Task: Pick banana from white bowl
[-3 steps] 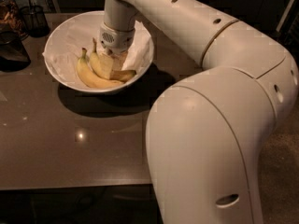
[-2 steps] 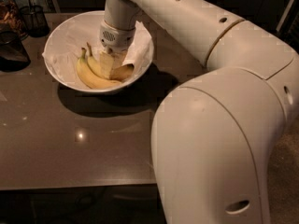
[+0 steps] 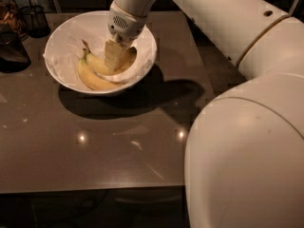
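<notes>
Office kitchenette or lab: dark table point(image 3: 95, 146), mesh cup point(image 3: 35, 19), robot's tool point(image 3: 115, 56) in white bowl point(image 3: 151, 49).

White bowl point(image 3: 141, 70): deep, round, paper-lined, upright near the table's far-left corner. Banana point(image 3: 99, 64): short, plump, yellow, lying inside near bowl centre, stem toward far-left. Gripper point(image 3: 114, 55) down in the bowl, on the banana.

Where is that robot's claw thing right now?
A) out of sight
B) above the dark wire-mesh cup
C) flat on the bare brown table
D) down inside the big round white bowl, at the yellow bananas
D: the gripper sits low inside the large round white bowl, right at the shorter yellow banana, well away from the cup and the table top.
</notes>
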Tool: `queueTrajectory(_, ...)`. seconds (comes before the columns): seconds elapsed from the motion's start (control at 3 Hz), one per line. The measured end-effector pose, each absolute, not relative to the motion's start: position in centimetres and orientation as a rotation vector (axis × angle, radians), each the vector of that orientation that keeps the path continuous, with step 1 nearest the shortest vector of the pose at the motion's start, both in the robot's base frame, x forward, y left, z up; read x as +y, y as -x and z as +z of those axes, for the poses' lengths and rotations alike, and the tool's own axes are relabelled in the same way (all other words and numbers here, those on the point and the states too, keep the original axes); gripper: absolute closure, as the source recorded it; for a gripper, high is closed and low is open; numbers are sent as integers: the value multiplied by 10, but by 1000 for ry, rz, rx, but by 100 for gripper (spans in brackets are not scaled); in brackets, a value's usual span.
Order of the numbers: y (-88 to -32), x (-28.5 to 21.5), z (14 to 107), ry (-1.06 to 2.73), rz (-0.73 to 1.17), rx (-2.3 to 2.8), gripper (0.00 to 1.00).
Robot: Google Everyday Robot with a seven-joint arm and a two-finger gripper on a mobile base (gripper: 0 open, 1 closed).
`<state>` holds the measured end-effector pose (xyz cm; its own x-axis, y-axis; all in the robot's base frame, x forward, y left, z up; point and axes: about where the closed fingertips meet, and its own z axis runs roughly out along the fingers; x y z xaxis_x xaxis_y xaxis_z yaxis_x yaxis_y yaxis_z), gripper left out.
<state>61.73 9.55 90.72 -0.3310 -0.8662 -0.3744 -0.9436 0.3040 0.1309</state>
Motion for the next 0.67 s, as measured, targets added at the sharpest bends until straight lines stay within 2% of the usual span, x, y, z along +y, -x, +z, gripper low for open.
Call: queueTrajectory(0.67,-610,96,923,1704,535,2251,100)
